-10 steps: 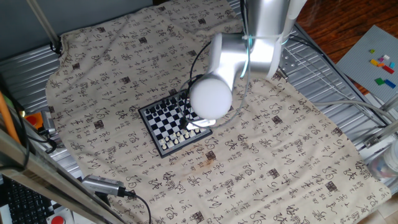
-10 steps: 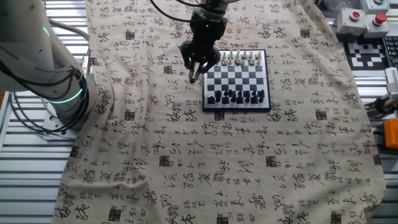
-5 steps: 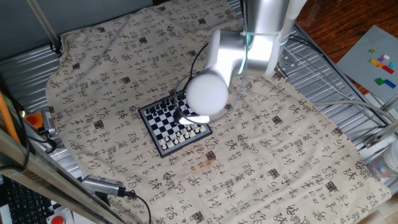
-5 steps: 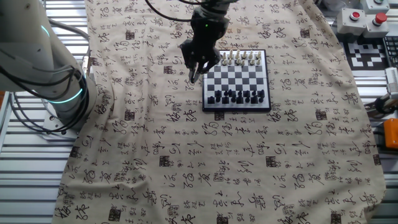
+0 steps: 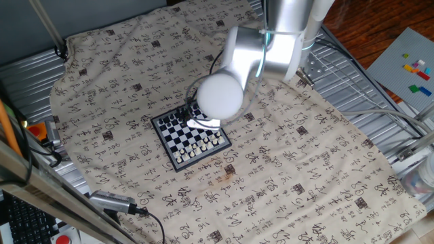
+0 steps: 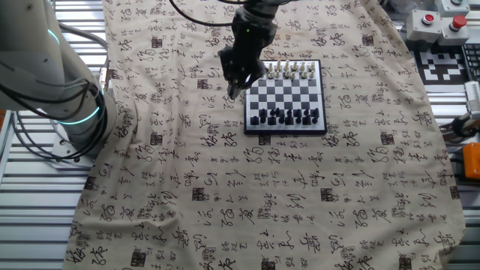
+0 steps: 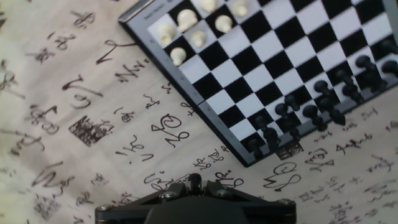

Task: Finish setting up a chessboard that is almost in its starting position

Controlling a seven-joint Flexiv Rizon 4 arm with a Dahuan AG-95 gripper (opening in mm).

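The chessboard [image 6: 285, 97] lies on the patterned cloth [image 6: 225, 195] just beside the gripper [image 6: 233, 91]. Ahead of its fingers, white pieces [image 7: 186, 31] stand leftward and black pieces [image 7: 311, 112] rightward. The fingers are pinched together with nothing between them.

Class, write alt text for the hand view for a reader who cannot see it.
The gripper, at the bottom, is closed and empty above a cloth printed with calligraphy. A chessboard lies diagonally at upper right, white pieces near its top corner, black pieces along its lower edge.
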